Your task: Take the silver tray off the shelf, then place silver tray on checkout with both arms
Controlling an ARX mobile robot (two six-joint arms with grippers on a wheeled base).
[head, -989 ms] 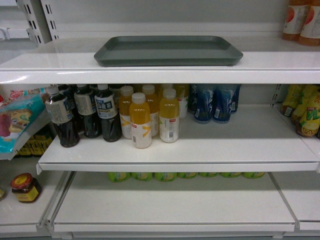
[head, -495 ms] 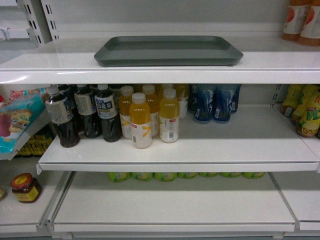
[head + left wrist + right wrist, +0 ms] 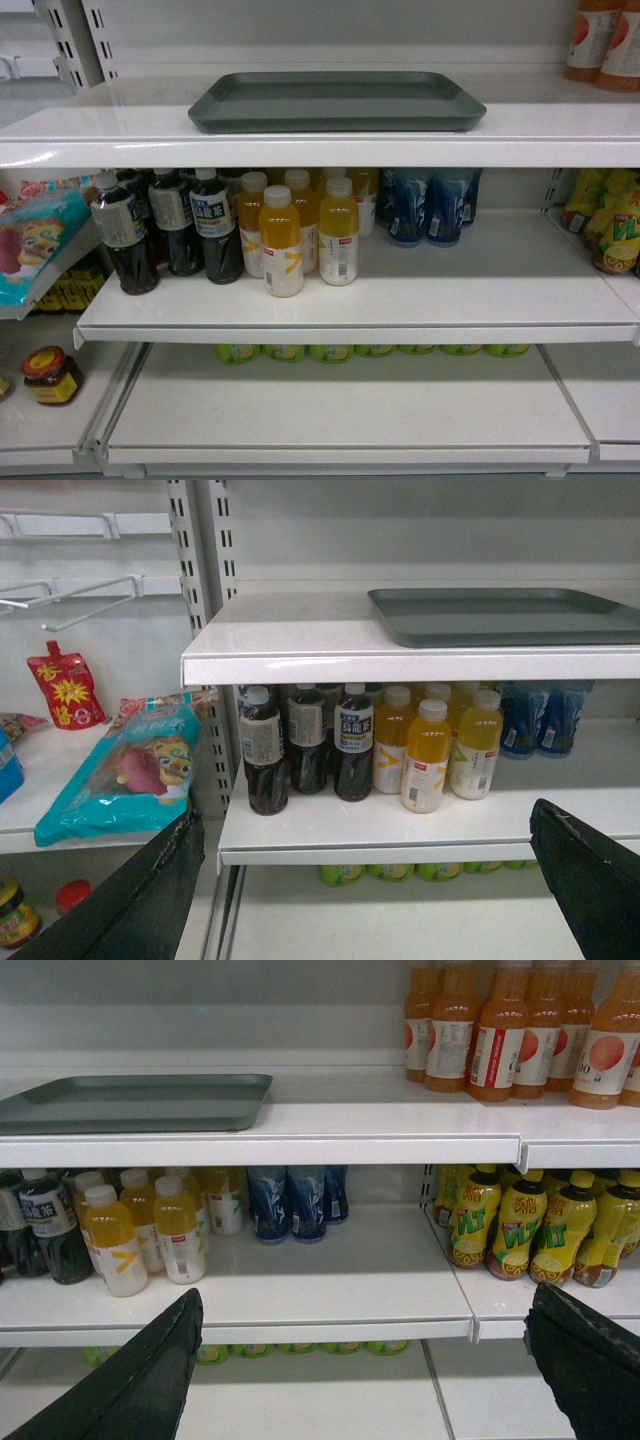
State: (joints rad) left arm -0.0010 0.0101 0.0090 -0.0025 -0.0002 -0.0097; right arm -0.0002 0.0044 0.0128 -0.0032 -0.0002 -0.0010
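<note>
Silver tray (image 3: 337, 100) unmoved on shelf (image 3: 320, 137)

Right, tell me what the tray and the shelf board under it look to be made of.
The silver tray: likely metal with a matte grey finish, showing even dull shading and no sharp reflections; moulded plastic cannot be ruled out. The shelf: apparently white painted sheet metal, glossy, judging by bright highlights on its top and its thin folded front rail.

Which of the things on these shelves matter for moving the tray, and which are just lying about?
For the job: silver tray; shelf; left hand; right hand.
Just there: yellow juice bottles; dark tea bottles; blue bottles; snack bag.
</note>
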